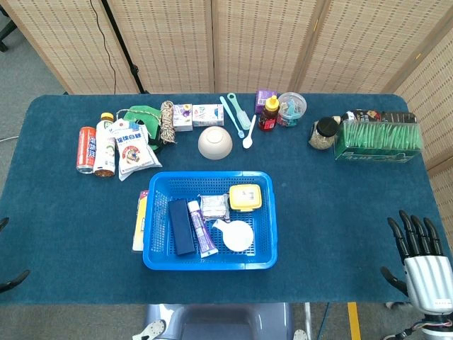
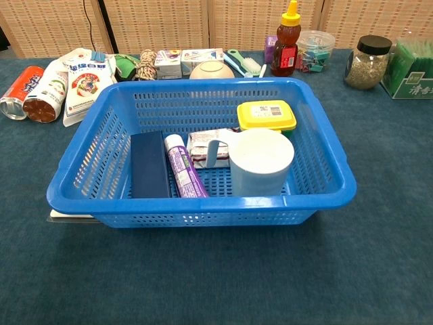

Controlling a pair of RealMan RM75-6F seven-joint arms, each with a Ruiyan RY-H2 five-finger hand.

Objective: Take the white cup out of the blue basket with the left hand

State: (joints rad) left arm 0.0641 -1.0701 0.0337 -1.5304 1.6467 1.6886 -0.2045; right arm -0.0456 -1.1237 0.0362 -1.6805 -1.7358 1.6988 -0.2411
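The white cup [image 1: 237, 235] stands upright in the front right part of the blue basket [image 1: 209, 263], its handle pointing to the left. In the chest view the cup [image 2: 260, 161] sits just behind the front wall of the basket [image 2: 203, 201]. Only dark fingertips of my left hand [image 1: 13, 281] show at the left edge of the table, apart from each other and far from the basket, with nothing between them. My right hand [image 1: 417, 258] hovers at the front right corner with fingers spread and nothing in it. Neither hand shows in the chest view.
Beside the cup lie a dark blue box [image 2: 149, 164], a purple tube [image 2: 184, 169], a silver packet [image 1: 214, 207] and a yellow-lidded box [image 2: 266, 115]. Behind the basket stand cans [image 1: 86, 149], a bowl [image 1: 215, 142], a honey bottle [image 2: 285, 40], a jar [image 2: 367, 62] and a green box [image 1: 376, 139].
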